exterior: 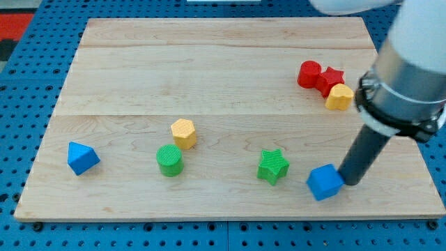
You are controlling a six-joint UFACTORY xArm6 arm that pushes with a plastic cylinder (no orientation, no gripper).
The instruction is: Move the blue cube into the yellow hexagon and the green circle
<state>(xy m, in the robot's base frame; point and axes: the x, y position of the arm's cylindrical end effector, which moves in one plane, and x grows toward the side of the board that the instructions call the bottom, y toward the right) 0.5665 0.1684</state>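
blue cube (325, 183), one, touching my tip (350, 183).

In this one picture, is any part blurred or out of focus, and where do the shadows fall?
In the camera view the blocks, such as the blue cube, yellow hexagon and green circle, are sharp; the arm's big pale body at the view's top right looks soft, being close to the lens; my tip sits just right of the cube; shadows are short and faint, and no glare shows.
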